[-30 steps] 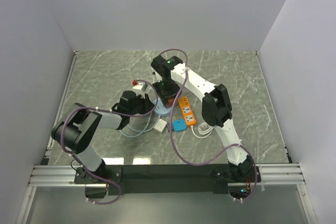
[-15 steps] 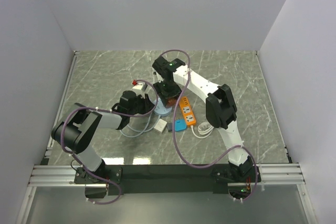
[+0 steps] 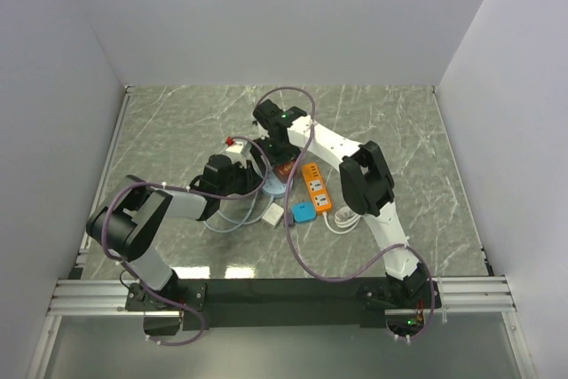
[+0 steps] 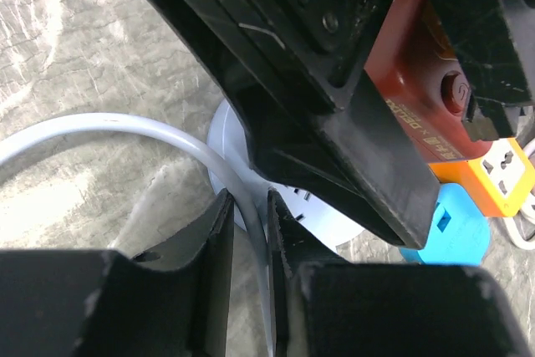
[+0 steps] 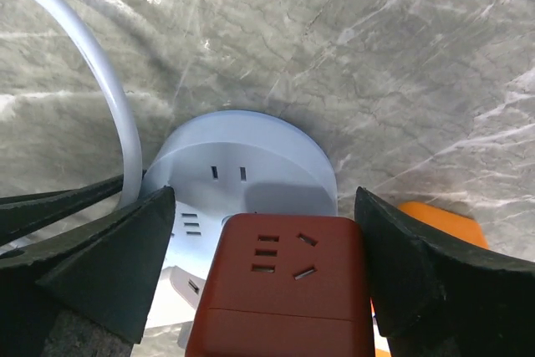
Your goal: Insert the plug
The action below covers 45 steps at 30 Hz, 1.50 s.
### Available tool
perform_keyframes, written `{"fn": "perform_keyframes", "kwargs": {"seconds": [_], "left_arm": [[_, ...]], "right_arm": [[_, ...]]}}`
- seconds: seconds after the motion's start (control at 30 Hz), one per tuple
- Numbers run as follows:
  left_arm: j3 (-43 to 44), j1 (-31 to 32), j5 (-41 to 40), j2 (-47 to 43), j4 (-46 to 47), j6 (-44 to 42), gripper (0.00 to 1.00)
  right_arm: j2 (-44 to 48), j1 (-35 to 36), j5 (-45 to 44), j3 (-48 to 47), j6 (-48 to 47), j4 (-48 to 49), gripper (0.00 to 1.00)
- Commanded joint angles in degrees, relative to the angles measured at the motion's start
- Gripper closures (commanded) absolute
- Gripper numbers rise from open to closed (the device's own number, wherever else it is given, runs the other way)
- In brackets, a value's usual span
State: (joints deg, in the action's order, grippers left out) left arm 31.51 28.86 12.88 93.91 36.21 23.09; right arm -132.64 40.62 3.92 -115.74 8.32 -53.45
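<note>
The plug is a red cube with socket slots on its face, standing on a round pale-blue socket disc. My right gripper is open, its fingers on either side of the red cube with a gap on both sides. From above, the right gripper hangs over the red cube and the disc. My left gripper is shut on the disc's white cable, just left of the disc. The red cube shows behind the right arm's black fingers.
An orange power strip lies right of the disc, with a blue block and a white plug in front of it. White cable loops lie near the strip. A small red item sits behind the left gripper.
The right gripper's jaws have opened off the red cube, and its wrist has shifted slightly back and left. The left arm has not moved.
</note>
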Motion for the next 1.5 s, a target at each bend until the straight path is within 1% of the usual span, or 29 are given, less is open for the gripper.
{"fn": "perform_keyframes", "kwargs": {"seconds": [0.0, 0.2, 0.6, 0.73, 0.8, 0.87, 0.97, 1.07, 1.17, 1.23, 1.33, 1.47], "left_arm": [[-0.9, 3.4, 8.9, -0.1, -2.4, -0.5, 1.00], [-1.0, 3.5, 8.9, -0.2, -2.2, -0.4, 1.00], [-1.3, 3.5, 8.3, -1.0, -2.1, -0.2, 1.00], [-1.4, 3.5, 8.0, -1.4, -2.5, -0.1, 1.00], [-1.4, 3.6, 7.4, -1.6, -2.6, 0.0, 1.00], [-1.4, 3.6, 7.2, -1.8, -2.8, -0.1, 1.00], [-1.3, 3.6, 7.1, -1.8, -2.8, 0.1, 1.00], [-1.2, 3.7, 6.5, -2.1, -3.2, 0.4, 1.00], [-1.3, 3.8, 5.9, -2.9, -3.5, 0.6, 1.00], [-1.5, 4.0, 5.8, -3.1, -3.0, 0.7, 0.99], [-1.7, 4.1, 5.3, -3.5, -2.7, 1.0, 1.00], [-2.1, 4.2, 4.9, -4.4, -2.4, 1.4, 1.00]], "right_arm": [[-0.3, 2.4, 4.3, 2.0, 1.5, 10.7, 0.06], [2.9, 2.4, 1.9, 4.7, 2.4, 14.2, 0.05], [9.8, 2.0, -3.6, 7.5, 2.0, 15.7, 0.03], [12.6, 2.0, -3.8, 11.3, 2.5, 17.1, 0.02], [14.9, 2.0, -5.4, 12.8, 3.2, 18.4, 0.02], [16.9, 2.0, -7.9, 14.9, 4.2, 19.3, 0.02], [22.9, 2.0, -11.3, 18.2, 5.2, 21.5, 0.02], [25.6, 1.8, -16.4, 20.1, 6.9, 20.5, 0.02], [29.4, 1.9, -19.2, 24.9, 9.4, 19.7, 0.01], [32.9, 1.7, -19.9, 29.8, 10.6, 20.6, 0.01], [36.5, 1.1, -21.3, 34.5, 12.9, 21.1, 0.01], [40.5, 1.7, -21.6, 38.3, 15.6, 20.6, 0.01]]}}
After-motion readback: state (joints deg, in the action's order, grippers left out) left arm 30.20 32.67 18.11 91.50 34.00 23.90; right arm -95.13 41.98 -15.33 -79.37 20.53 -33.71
